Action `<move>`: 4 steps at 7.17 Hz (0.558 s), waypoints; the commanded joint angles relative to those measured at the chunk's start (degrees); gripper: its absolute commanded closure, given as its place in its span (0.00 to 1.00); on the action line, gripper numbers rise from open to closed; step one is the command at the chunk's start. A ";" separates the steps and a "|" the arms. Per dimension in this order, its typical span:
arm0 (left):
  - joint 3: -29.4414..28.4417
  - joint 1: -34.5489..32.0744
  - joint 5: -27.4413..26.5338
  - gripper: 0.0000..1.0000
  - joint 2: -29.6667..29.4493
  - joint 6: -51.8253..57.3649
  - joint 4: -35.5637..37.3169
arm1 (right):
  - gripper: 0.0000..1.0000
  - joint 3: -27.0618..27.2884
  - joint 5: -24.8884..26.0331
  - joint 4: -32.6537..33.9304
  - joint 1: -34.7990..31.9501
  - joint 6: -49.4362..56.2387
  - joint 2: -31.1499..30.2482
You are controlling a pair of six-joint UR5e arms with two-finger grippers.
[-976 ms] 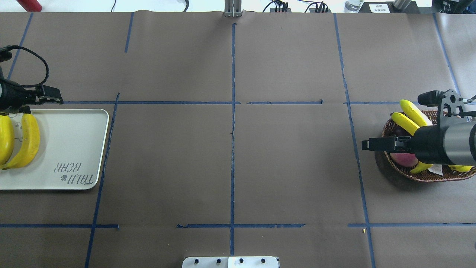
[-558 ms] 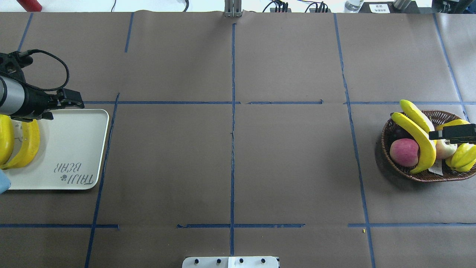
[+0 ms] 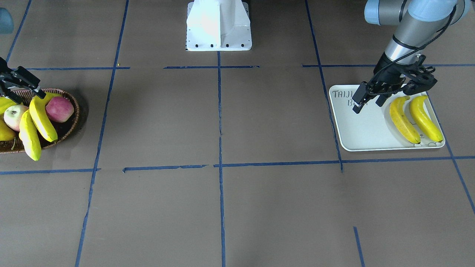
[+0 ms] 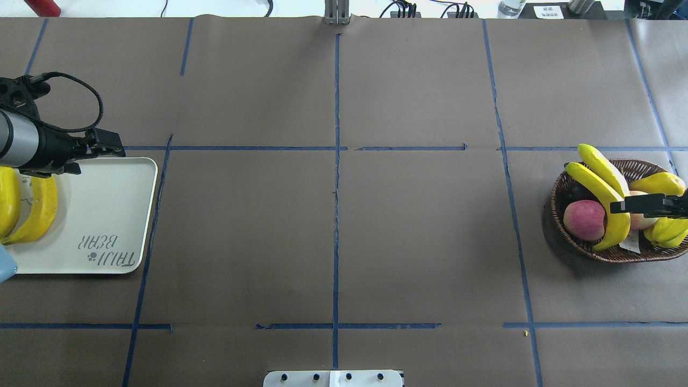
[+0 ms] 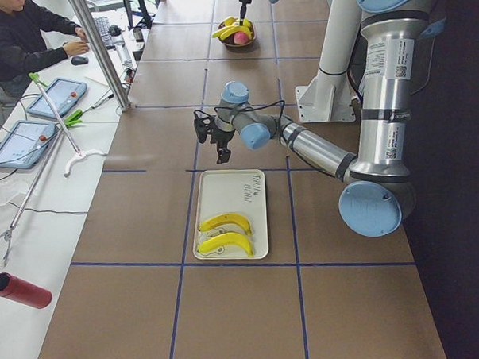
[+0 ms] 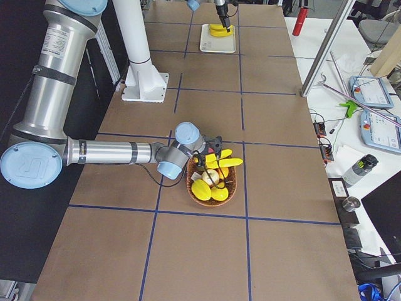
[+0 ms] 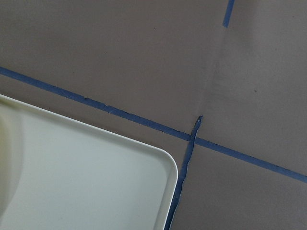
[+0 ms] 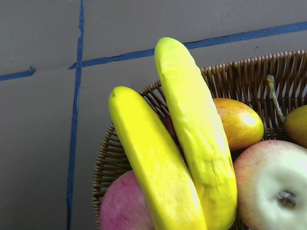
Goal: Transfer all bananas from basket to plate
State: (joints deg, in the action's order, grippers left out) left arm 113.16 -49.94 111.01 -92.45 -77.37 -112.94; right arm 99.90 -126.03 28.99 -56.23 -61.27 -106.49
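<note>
Crowding bananas in basket: red apple, pale apple.

The shallow oval dark-brown wicker basket is sitting at the end of the tabletop on the robot's right. The flat pale rectangular plate is sitting well apart at the left end. Two long curved yellow bananas are lying side by side on the plate's outer half. Two more are lying in the basket just beside a round red-pink apple, tips overhanging its far rim. The left end effector is hovering above the plate's inner end, the right end effector above the basket.
</note>
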 commanded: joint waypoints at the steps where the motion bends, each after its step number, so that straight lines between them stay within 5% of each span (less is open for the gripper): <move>1: -0.04 0.20 0.00 0.01 -0.01 -0.15 0.00 | 0.04 -0.68 -0.27 -0.16 0.77 0.01 1.01; 3: -0.04 0.20 0.08 0.01 -0.01 -0.15 0.00 | 0.16 -0.85 -0.27 -0.25 0.77 0.01 1.02; 4: -0.04 0.20 0.00 0.01 -0.10 -0.24 0.00 | 0.37 -0.94 -0.27 -0.25 0.77 0.01 0.93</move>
State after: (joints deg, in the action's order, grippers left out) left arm 113.12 -49.75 111.04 -92.49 -77.54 -112.94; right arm 99.05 -126.28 28.76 -55.48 -61.26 -105.53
